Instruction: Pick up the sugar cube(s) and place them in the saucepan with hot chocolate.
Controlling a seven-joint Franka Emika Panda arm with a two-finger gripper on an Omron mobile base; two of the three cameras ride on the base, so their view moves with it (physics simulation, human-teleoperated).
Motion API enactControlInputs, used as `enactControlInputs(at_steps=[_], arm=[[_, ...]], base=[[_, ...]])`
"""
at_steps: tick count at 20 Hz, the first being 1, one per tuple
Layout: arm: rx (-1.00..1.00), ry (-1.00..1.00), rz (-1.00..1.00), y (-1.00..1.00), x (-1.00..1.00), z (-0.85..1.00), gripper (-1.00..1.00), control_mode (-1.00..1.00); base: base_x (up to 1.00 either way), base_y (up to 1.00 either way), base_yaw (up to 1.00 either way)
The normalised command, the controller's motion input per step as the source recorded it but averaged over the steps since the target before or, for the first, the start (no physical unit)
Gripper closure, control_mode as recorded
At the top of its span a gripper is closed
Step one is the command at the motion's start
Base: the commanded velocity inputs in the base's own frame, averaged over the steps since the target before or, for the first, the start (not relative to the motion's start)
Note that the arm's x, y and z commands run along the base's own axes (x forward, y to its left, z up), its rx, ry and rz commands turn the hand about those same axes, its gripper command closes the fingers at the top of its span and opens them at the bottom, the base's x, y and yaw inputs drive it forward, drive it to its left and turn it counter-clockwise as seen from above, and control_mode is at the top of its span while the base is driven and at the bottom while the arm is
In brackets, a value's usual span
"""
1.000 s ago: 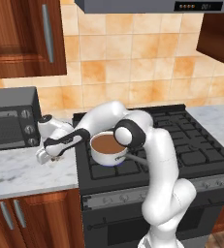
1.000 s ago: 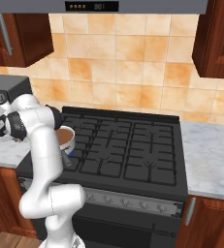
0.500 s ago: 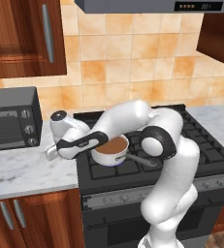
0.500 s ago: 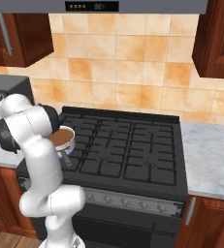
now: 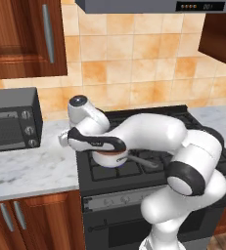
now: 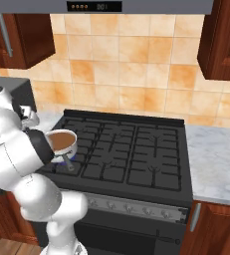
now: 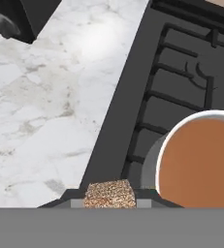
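The hand (image 7: 110, 202) has the sugar cube (image 7: 110, 193) pinched between its two dark fingertips (image 7: 72, 200), which show on either side of the tan speckled lump at the bottom of the hand view, closed snugly against it. From there the cube hangs above the left edge of the black stove (image 7: 181, 82), where the stove meets the marble table (image 7: 50, 111). Just to the right of the cube sits the saucepan (image 7: 200, 155), its white rim curving around brown hot chocolate; the cube is near the pan's rim but not over the liquid.

In the left base view the arm bends low across the stove front, and the hand (image 5: 65, 140) is at the stove's left edge, with the saucepan (image 5: 109, 160) mostly hidden beneath the forearm. The right base view shows the saucepan (image 6: 62, 142) on the near left burner, its dark handle (image 6: 66, 162) pointing toward the near side. A dark microwave (image 5: 9, 119) stands on the table to the left, well apart from the pan
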Motion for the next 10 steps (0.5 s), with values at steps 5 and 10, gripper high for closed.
enactControlInputs(at_steps=[5, 10], arm=[[-0.01, 0.02, -0.33, -0.75, -0.11, 0.53, 1.00, -1.00], [-0.03, 0.05, -0.25, -0.59, 0.00, -0.01, 1.00, -1.00]], base=[[0.00, 0.00, 0.00], [0.00, 0.00, 0.00]])
